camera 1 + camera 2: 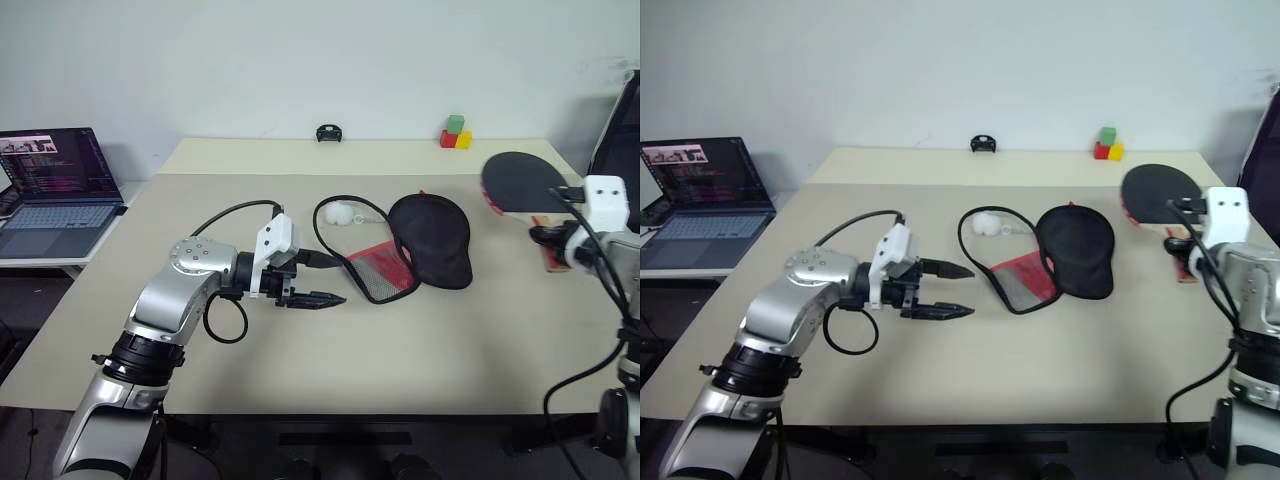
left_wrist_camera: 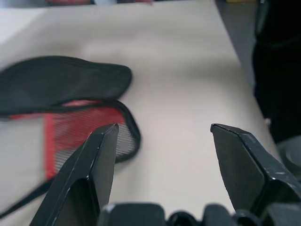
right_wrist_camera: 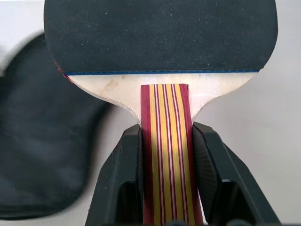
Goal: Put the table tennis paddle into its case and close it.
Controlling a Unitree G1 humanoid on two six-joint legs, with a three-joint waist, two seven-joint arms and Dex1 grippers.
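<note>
One beige table (image 1: 420, 370) carried the black case (image 1: 425, 238), lying open near its middle. Off to the right, the paddle (image 1: 520, 182) was held above the tabletop, the right gripper (image 3: 165, 136) clenched on its striped handle. Beside the case's mesh flap, the left gripper (image 1: 322, 279) hovered with jaws spread, empty.

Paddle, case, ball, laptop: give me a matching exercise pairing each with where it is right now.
Things:
1. table tennis paddle
2. case
3. white ball
4. laptop

Places:
A. on a side desk to the robot's left
B. lying open mid-table, mesh flap folded out
C. clamped by its handle in the right gripper, above the table
D. inside the case's open flap, behind its see-through part

Pairs: 1-C, 2-B, 3-D, 4-A
</note>
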